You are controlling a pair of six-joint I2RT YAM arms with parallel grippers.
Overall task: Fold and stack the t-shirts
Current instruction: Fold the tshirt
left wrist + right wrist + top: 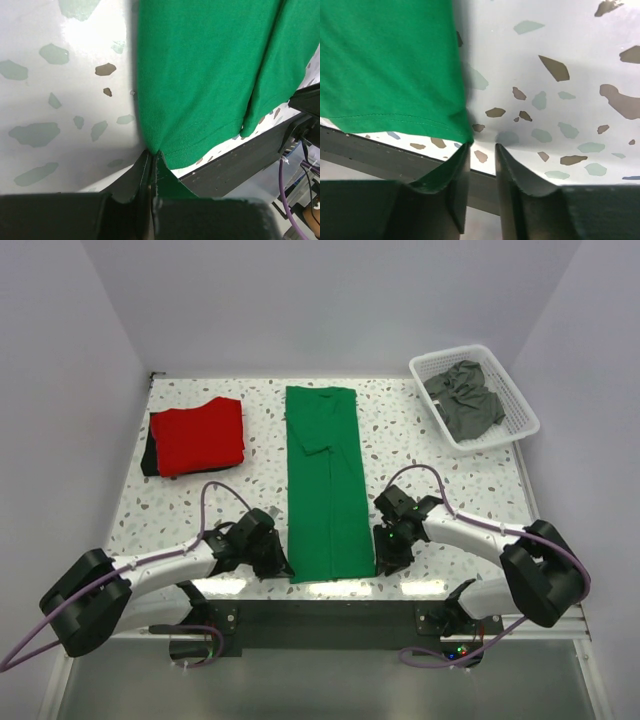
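The bright green t-shirt [325, 480] lies folded into a long strip down the middle of the table. My left gripper [280, 565] is at its near left corner and is shut on that corner; in the left wrist view [151, 155] the green cloth [200, 75] runs to a point between the closed jaws. My right gripper [385, 562] is at the near right corner. In the right wrist view [482, 147] its jaws stand slightly apart, with the green corner [385, 65] touching the left fingertip [462, 155] and not between them.
A folded red t-shirt [200, 435] lies at the left on a dark one [149, 455]. A white lattice basket [517, 390] at the back right holds crumpled dark grey t-shirts [465, 400]. Both grippers are at the table's near edge [330, 588].
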